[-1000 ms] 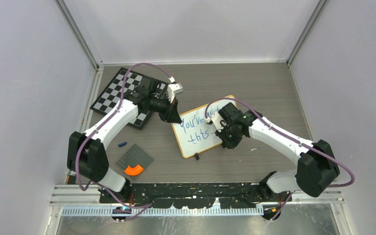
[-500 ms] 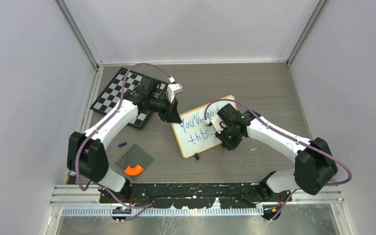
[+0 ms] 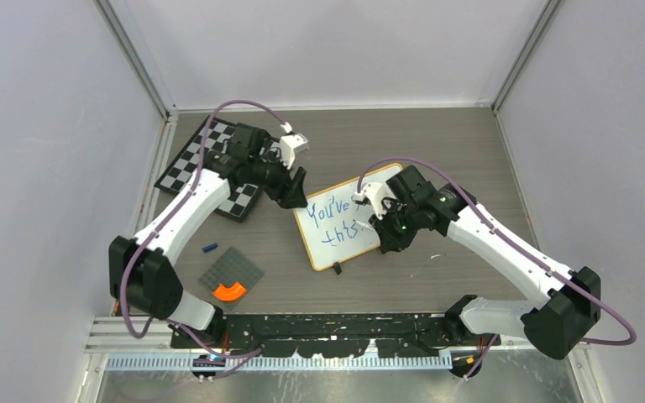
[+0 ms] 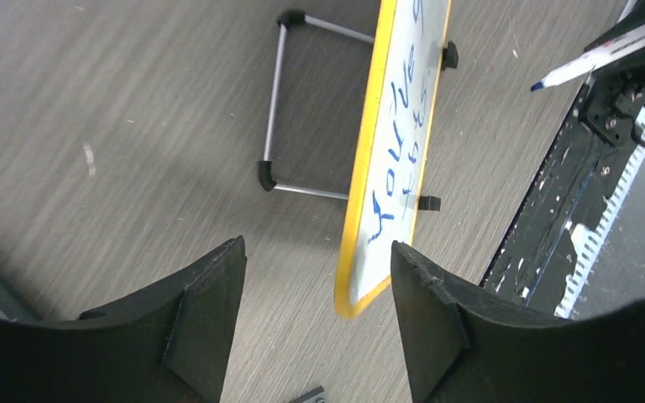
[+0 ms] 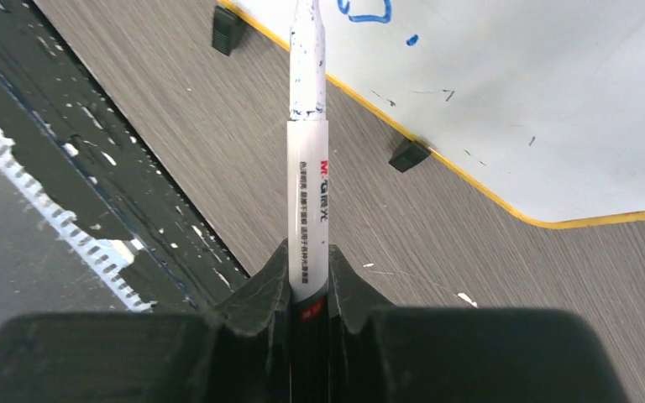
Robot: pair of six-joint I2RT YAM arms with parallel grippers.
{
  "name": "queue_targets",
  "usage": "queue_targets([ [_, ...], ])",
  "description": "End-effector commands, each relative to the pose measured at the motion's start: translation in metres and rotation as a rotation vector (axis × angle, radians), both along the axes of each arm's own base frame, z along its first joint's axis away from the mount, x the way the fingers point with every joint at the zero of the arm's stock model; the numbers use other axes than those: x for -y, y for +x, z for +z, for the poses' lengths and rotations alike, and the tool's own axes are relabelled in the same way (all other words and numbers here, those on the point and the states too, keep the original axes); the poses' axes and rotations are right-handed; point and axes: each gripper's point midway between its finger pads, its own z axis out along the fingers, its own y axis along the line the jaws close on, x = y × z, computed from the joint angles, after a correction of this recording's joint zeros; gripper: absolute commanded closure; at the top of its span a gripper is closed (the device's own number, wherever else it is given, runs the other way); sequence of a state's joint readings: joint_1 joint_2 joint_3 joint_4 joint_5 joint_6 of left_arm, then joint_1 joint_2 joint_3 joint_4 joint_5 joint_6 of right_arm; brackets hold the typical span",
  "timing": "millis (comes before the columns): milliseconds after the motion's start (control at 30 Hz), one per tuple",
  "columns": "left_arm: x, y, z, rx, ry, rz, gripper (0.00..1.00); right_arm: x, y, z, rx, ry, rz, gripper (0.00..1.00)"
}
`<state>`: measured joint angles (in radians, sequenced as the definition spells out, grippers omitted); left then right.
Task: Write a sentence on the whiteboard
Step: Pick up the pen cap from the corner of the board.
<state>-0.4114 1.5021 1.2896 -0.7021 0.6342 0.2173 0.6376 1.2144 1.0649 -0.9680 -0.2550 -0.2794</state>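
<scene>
Left claw just opened and backed off the board corner. Right claw clamped on marker, tip looks lifted. Board mid-table, two blue lines on it, but writing is not finished yet.
</scene>
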Motion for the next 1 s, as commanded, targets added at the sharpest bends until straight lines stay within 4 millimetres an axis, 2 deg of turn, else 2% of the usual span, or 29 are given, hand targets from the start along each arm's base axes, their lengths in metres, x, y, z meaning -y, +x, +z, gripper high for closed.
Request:
queue_targets([
  [0,-0.027,0.009,0.072,0.154,-0.071,0.117,0.32,-0.015,-0.003,0.034,0.020,0.111,0.005,1.00],
  [67,-0.054,0.008,0.078,0.167,-0.057,0.161,0.31,-0.017,-0.001,0.042,0.026,0.131,-0.007,1.00],
  [167,-0.104,0.001,0.067,0.150,0.022,0.221,0.33,-0.021,-0.001,0.052,0.037,0.170,-0.023,1.00],
  [333,-0.182,-0.024,0.028,0.118,0.206,0.261,0.38,-0.024,-0.002,0.059,0.045,0.206,-0.040,1.00],
  [433,-0.221,-0.036,0.002,0.084,0.323,0.255,0.42,-0.022,-0.001,0.062,0.046,0.212,-0.050,1.00],
  [533,-0.248,-0.051,-0.030,0.043,0.466,0.161,0.47,-0.024,-0.005,0.065,0.025,0.229,-0.038,1.00],
  [600,-0.261,-0.058,-0.052,0.045,0.542,0.110,0.49,-0.025,-0.006,0.067,0.016,0.239,-0.027,1.00],
  [667,-0.265,-0.062,-0.072,0.067,0.569,0.059,0.51,-0.027,-0.010,0.069,0.006,0.254,-0.005,1.00],
  [967,-0.268,-0.041,-0.127,0.088,0.529,-0.041,0.55,-0.028,-0.015,0.068,-0.023,0.251,0.024,1.00],
])
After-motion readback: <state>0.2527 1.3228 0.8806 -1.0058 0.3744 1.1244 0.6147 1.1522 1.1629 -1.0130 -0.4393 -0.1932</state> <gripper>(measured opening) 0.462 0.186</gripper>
